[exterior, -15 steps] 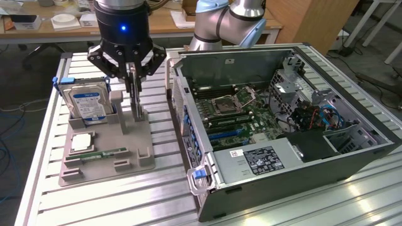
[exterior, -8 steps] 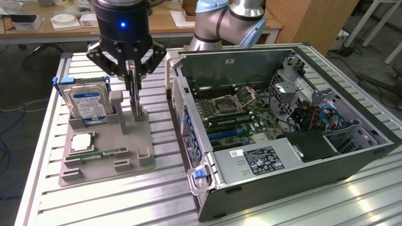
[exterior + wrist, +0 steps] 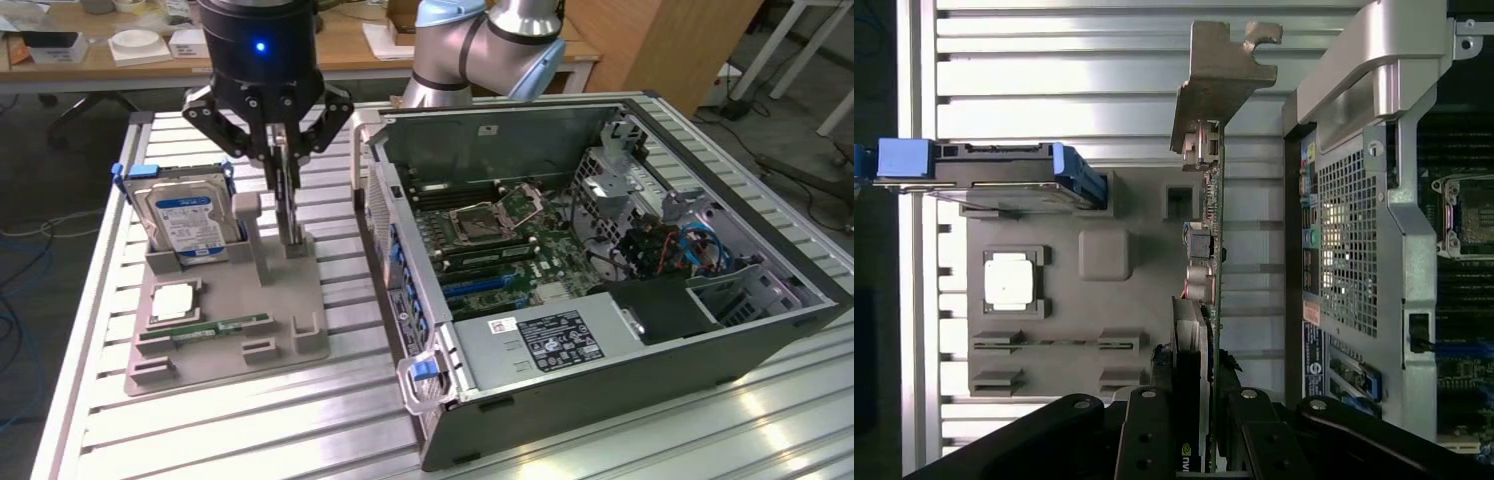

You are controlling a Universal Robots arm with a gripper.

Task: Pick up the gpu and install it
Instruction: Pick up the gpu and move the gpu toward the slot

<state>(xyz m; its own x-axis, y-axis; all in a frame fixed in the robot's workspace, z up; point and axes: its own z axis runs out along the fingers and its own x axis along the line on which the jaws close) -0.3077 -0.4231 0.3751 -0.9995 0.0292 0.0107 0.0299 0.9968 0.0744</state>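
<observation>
Grey plastic forms the tray [image 3: 220, 355] on the slatted worktop [image 3: 334, 430], and in the exterior view the gpu [image 3: 290, 215] stands upright on edge in it, seen as a thin dark blade. The gripper [image 3: 280, 165] comes straight down over the card, its fingers drawn in against the card's two faces near the upper edge. The hard drive [image 3: 187, 218] stands just beside, toward the exterior view's left, and the memory stick [image 3: 220, 327] stands on edge lower on the tray. The open computer case [image 3: 601, 300] lies on its side toward the exterior view's right, its motherboard [image 3: 501, 245] exposed.

In the wrist view we look along the card's edge. The gripper [image 3: 1194, 425] pinches the gpu [image 3: 1212, 230] between its dark fingers, and the silvery bracket [image 3: 1219, 80] juts out at the far end. The tray's processor [image 3: 1011, 280] and the hard drive [image 3: 1004, 175] sit on one side of the card, the case's perforated wall [image 3: 1349, 240] on the other.

We judge this to be the pick-up step, with the grasp made and the install not begun. Whether the card's lower edge has left its holder, we cannot tell. Any move from here calls for a firm pinch, a straight pull along the card's own plane, and room for the bracket beside the case wall.
</observation>
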